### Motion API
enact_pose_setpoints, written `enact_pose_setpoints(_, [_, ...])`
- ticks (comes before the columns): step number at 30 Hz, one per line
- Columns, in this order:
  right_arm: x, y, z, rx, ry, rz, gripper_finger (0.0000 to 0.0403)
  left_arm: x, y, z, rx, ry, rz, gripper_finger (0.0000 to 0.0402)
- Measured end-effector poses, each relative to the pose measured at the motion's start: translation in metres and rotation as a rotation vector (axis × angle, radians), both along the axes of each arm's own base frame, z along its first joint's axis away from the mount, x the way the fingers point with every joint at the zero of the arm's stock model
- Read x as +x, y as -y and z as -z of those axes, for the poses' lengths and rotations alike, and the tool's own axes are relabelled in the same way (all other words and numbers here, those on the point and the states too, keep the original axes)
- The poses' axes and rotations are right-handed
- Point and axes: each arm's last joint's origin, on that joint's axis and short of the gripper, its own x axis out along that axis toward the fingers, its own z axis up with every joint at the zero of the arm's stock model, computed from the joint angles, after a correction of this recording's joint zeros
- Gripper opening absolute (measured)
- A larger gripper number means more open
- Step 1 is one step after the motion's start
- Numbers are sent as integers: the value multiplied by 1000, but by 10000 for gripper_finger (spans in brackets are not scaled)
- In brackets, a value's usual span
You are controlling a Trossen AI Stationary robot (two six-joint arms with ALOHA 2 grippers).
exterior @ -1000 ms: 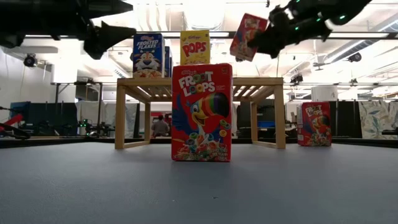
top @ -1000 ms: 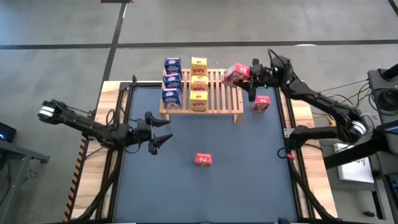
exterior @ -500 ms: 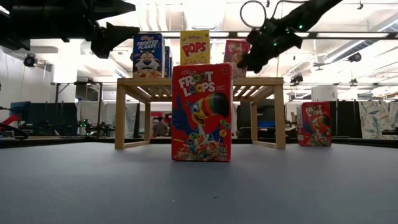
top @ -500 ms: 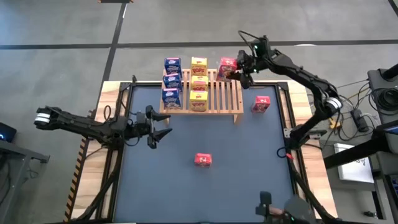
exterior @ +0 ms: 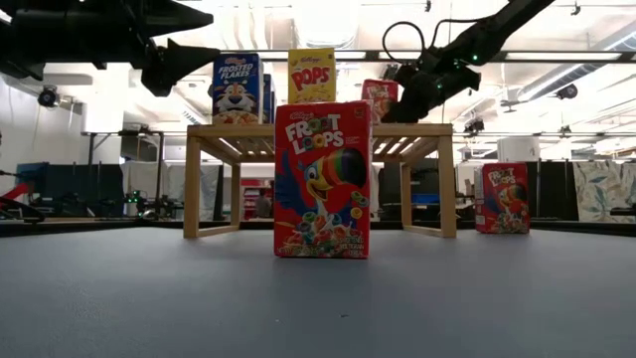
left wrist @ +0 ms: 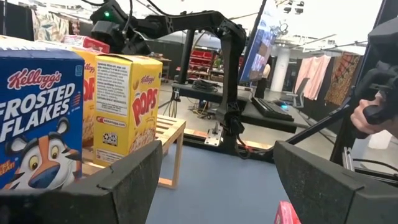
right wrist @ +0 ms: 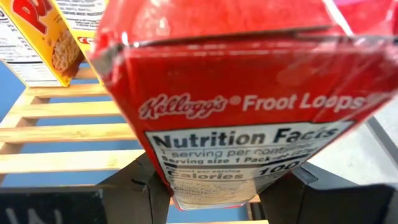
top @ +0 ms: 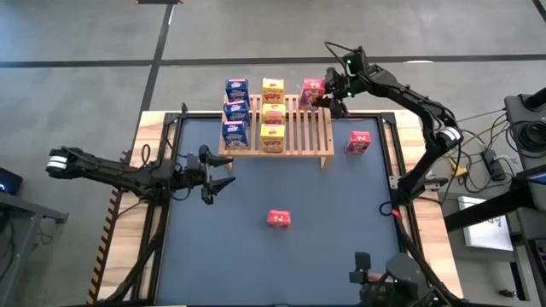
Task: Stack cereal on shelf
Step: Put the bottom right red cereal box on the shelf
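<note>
A blue-topped table (top: pixel 341 230) carried the shelf (top: pixel 294 136) at its far edge, three blue boxes (top: pixel 235 111) lined along its left end and three yellow boxes (top: pixel 273 115) beside them. The right gripper (top: pixel 328 92) was at the shelf's far right corner, jaws clamped on a red box (top: pixel 311 91) that stood on the slats. The left gripper (top: pixel 223 175) hovered with jaws spread and empty over the table's left side. A second red box (top: pixel 359 141) stood right of the shelf, a third (top: pixel 278 219) near the table's middle.
</note>
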Motion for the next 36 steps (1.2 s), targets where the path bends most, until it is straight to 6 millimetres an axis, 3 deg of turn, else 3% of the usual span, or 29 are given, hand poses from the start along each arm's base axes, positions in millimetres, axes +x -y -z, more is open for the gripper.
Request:
enact_pose_setpoints(8, [1,2,4,-23,-7,-16,181,0,0,0,0,0,0,292])
enact_pose_setpoints(18, [3,6,15,6,-44,-1,218,0,0,0,8,-1,-1,292])
enact_pose_setpoints(36, [-3,-3,0,14,-46,32,280,0,0,0,7,-3,-2,292])
